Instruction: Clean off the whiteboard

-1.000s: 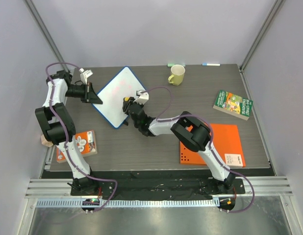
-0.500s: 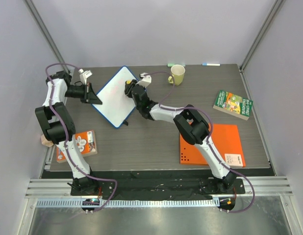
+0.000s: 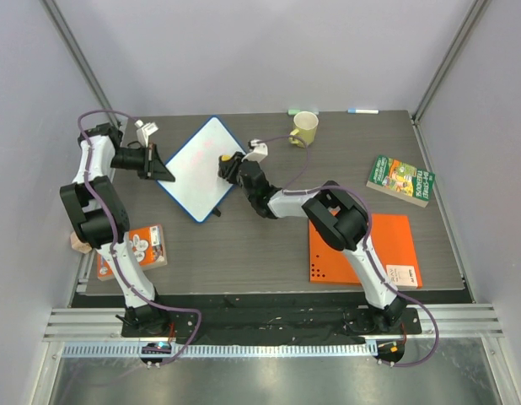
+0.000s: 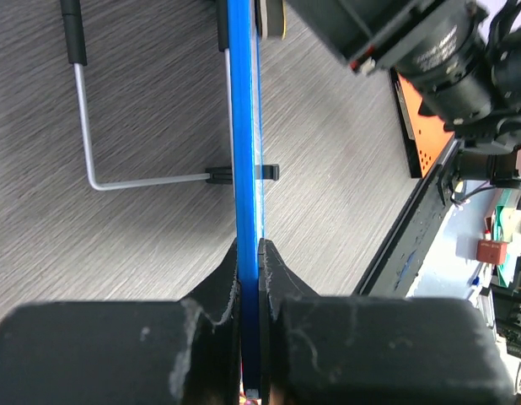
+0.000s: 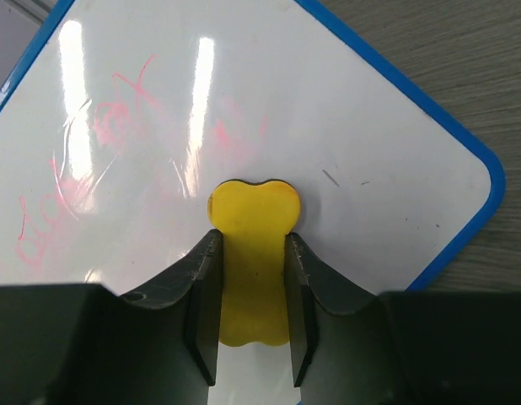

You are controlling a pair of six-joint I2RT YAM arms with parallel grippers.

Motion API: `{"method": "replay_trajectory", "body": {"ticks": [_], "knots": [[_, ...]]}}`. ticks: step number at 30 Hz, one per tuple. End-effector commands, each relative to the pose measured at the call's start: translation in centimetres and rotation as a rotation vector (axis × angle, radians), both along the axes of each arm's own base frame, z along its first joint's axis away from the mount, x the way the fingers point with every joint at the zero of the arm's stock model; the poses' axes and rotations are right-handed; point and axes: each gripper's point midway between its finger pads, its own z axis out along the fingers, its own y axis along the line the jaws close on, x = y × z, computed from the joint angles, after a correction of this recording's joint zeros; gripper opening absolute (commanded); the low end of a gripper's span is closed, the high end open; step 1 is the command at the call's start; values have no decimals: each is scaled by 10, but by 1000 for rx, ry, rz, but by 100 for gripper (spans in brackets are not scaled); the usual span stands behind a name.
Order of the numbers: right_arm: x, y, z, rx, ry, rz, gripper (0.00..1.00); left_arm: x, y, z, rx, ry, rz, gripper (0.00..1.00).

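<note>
The whiteboard [image 3: 193,169], white with a blue rim, lies tilted at the back left of the table. My left gripper [image 3: 166,171] is shut on its left edge. In the left wrist view the blue rim [image 4: 244,126] runs straight out from between my left gripper [image 4: 249,253]. My right gripper [image 3: 226,163] is shut on a yellow eraser [image 5: 252,207] and presses it flat on the board [image 5: 345,101] near its right side. Faint red marks [image 5: 100,135] remain up and left of the eraser.
A yellow mug [image 3: 304,128] stands to the right of the board, with a marker [image 3: 362,110] at the back edge. A green book [image 3: 400,179] lies at the right, an orange sheet [image 3: 362,247] under the right arm, and an orange book [image 3: 134,251] at the front left. The board's wire stand [image 4: 88,126] rests on the table.
My right gripper swept the eraser from the board's lower right edge up towards its top, then came back a little down and right. The left arm and board stayed still.
</note>
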Motion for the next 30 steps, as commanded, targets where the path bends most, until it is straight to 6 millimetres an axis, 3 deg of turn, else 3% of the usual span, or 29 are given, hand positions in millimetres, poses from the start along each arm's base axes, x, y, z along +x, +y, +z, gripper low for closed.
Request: {"method": "replay_trajectory", "body": {"ticks": [1, 7, 10, 13, 18, 24, 27, 30], "knots": [[-91, 48, -78, -178, 156, 275, 1, -30, -29, 9, -46, 43, -120, 0], [-147, 101, -78, -211, 122, 433, 1, -32, -31, 10, -42, 39, -126, 0], [-167, 112, -86, -194, 144, 465, 1, -30, -31, 10, -46, 40, -120, 0], [-173, 110, -93, -191, 150, 444, 1, -30, -32, 9, -52, 43, -122, 0], [-133, 82, -76, -178, 90, 257, 1, -31, -33, 9, -54, 49, -124, 0], [-44, 60, -10, -152, -14, 52, 1, -33, -35, 11, -49, 51, -125, 0], [-2, 33, 2, -103, -13, -28, 1, -33, -35, 9, -45, 56, -126, 0], [29, 5, -2, -50, 23, -93, 1, -34, -34, 7, -44, 63, -126, 0]]}}
